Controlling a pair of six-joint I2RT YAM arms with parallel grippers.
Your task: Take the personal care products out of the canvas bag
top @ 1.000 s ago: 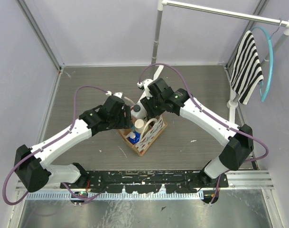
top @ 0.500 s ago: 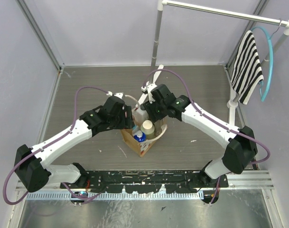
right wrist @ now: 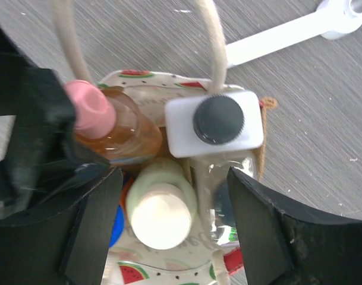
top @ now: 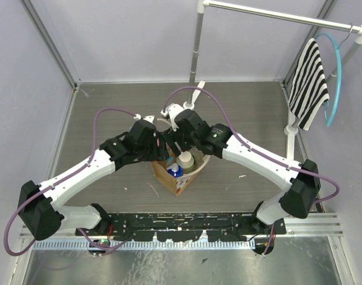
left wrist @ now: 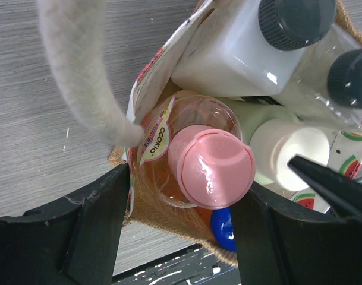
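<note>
The tan canvas bag [top: 179,181] stands mid-table with cream looped handles [left wrist: 79,71]. Inside stand the peach-orange bottle with pink cap [left wrist: 211,166], the white squarish bottle [right wrist: 216,122], the cream bottle with beige cap [right wrist: 161,209], the clear grey-capped bottle [right wrist: 225,202] and a blue cap [left wrist: 224,229] low down. My left gripper [left wrist: 183,231] is open, its jaws straddling the pink-capped bottle, with the left finger [left wrist: 97,225] outside the bag wall. My right gripper [right wrist: 175,219] is open over the cream and clear bottles. Both grippers [top: 163,151] [top: 182,148] hover over the bag.
A striped cloth [top: 308,83] hangs on a blue hanger from a white rack at the back right. The rack's pole [top: 197,41] stands just behind the bag, and its base bar [right wrist: 282,38] lies on the table. A black rail [top: 181,222] runs along the near edge.
</note>
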